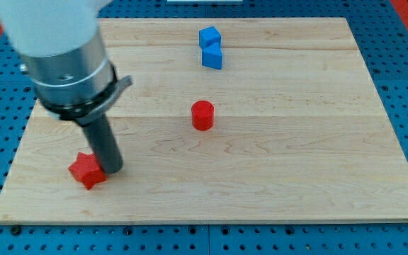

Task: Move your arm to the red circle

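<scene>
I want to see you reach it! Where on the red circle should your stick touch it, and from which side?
I can only push, not grip. My tip sits by the red star-like block, so I'd meet the red circle low on its round lower-left wall, nearest me. The blue blocks stand beyond it.

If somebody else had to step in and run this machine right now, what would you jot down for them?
Handover note:
My tip sits low at the view's left of the wooden board, right against the red angular block, on that block's right side.
The red circle, the target, stands alone near the board's middle, up and to the view's right of my tip, well apart from it.
Two blue blocks sit close together near the view's top, beyond the circle.
Done: nothing I can confirm; the tip is not at the circle.
Left: slide the tip up and right to the red circle.
</scene>
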You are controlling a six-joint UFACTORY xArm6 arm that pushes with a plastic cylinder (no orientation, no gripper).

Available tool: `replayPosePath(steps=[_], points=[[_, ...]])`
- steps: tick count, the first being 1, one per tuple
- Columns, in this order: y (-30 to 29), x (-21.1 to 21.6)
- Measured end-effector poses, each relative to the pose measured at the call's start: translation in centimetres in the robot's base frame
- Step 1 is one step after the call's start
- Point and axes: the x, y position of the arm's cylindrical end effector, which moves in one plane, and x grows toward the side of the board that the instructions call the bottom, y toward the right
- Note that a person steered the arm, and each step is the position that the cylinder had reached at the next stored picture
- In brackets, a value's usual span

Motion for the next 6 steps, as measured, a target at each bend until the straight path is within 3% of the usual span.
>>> replayPosePath(steps=[2, 3, 4, 5, 6], points=[[-2.5, 0.5], [4.1, 1.1], [16.4, -1.6], [22.0, -7.7], [18.2, -11.0]])
